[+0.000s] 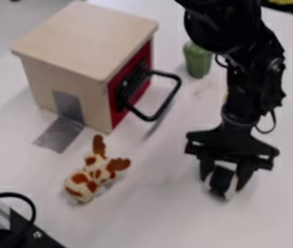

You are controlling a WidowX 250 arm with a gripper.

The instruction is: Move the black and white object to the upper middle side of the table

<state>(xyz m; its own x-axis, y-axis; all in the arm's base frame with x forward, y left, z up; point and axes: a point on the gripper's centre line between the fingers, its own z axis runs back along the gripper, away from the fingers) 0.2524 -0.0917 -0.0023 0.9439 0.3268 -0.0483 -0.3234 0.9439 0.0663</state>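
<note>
Camera view shows the gripper (225, 180) hanging down at the lower right, its fingers part-way open with one on each side of the black and white object (221, 182), which they grip over the table (152, 220); whether it touches the table I cannot tell. To the left lies a brown-spotted white toy (89, 176), below a wooden box (88, 38) with a red front and black handle (169, 99), and a green cup-like thing (198, 60) stands just beside the box.
</note>
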